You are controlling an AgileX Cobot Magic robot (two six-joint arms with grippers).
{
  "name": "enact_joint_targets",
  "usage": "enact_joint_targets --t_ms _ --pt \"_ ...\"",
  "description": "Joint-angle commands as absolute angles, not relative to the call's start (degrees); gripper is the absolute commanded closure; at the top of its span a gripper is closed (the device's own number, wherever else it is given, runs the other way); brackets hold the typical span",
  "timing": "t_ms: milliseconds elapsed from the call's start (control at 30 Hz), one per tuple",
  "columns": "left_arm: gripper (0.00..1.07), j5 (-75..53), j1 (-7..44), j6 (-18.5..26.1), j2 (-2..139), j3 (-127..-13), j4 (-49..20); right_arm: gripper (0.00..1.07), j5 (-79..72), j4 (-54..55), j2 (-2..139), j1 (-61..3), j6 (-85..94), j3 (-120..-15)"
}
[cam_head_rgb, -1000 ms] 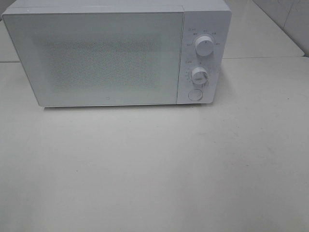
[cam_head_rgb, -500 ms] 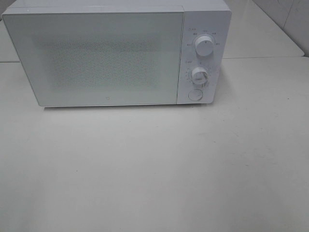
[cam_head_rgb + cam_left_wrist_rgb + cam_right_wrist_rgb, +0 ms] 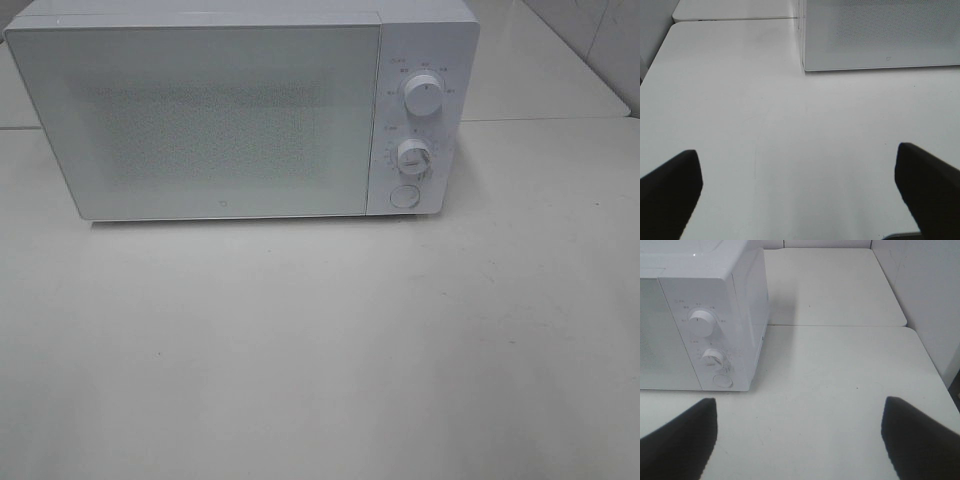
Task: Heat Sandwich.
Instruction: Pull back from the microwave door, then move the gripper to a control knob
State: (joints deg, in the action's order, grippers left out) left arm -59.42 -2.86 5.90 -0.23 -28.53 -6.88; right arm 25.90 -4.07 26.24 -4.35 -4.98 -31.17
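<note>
We count one shut microwave (image 3: 220, 120), two knobs (image 3: 424, 95) and one button (image 3: 404, 196) at its 3 o'clock; open bench (image 3: 320, 350) toward 6. Left tool (image 3: 795, 150) and right tool (image 3: 799, 400) gape wide, empty.

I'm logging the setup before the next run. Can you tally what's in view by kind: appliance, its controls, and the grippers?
Microwave: 1
Knobs: 2 (upper knob, lower knob)
Round button: 1
Grippers: 2 (left gripper, right gripper), both open and holding nothing
Total: 6
</note>
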Motion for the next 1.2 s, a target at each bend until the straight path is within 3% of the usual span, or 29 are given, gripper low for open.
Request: enact_joint_targets --t_ms 33,800,1200 --pt "0.03 -59.07 -2.41 5.5 -1.78 -28.3 -7.1 0.24 20.68 -3.9 30.19 -4.07 -5.39 -31.4" --pt "0.03 -59.07 -2.41 5.5 -1.78 -28.3 -7.1 0.31 -5.44 -3.95 56.38 -4.07 -8.65 -31.4" --pt "0.03 -59.07 -2.41 5.79 -1.78 -28.3 -6.07 0.31 -14.27 -5.16 62.34 -3.9 -6.25 -31.4"
